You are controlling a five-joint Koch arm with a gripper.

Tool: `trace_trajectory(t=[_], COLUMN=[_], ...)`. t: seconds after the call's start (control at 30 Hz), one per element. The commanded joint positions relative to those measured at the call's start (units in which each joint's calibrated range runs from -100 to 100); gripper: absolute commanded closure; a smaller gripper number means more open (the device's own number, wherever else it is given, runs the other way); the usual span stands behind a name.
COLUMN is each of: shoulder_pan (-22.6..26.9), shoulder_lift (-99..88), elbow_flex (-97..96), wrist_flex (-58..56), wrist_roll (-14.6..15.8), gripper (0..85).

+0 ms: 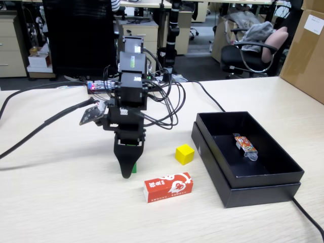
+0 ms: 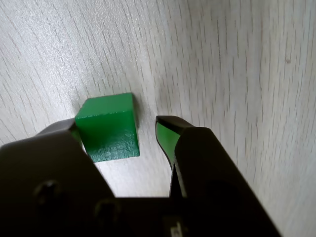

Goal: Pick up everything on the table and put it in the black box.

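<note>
In the wrist view a small green cube (image 2: 109, 126) rests on the pale wood table (image 2: 237, 64) between my jaws. My gripper (image 2: 118, 129) is open: the left jaw touches the cube's side, and a gap separates the cube from the right jaw. In the fixed view the gripper (image 1: 128, 169) points straight down and hides nearly all of the green cube (image 1: 134, 167). A yellow cube (image 1: 185, 154) and a red carton with white markings (image 1: 168, 187) lie to its right. The black box (image 1: 253, 185) stands further right.
An orange-patterned wrapped item (image 1: 244, 145) lies inside the black box. Cables (image 1: 45, 124) trail across the table from the arm's base to the left edge. A brown cardboard carton (image 1: 309, 50) stands at the far right. An office chair is behind the table.
</note>
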Motion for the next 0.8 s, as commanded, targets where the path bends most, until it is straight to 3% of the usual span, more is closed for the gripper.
trace_trajectory(t=[0.0,0.13,0.17,0.3,0.57,0.77], shoulder_pan=[-0.1,-0.1,-0.2,-0.5,-0.6,1.5], shoulder_lift=[-1.3,-0.2,0.6,0.9,-2.6,-19.8], elbow_flex=[3.1,2.7,2.9,2.7,2.4,-1.6], wrist_flex=[-1.5,-1.5,-1.4,-0.8,-1.4,-2.3], wrist_roll=[0.1,0.0,0.0,-0.1,-0.4,-1.1], gripper=[60.9,61.2,70.6,79.9,84.5,84.6])
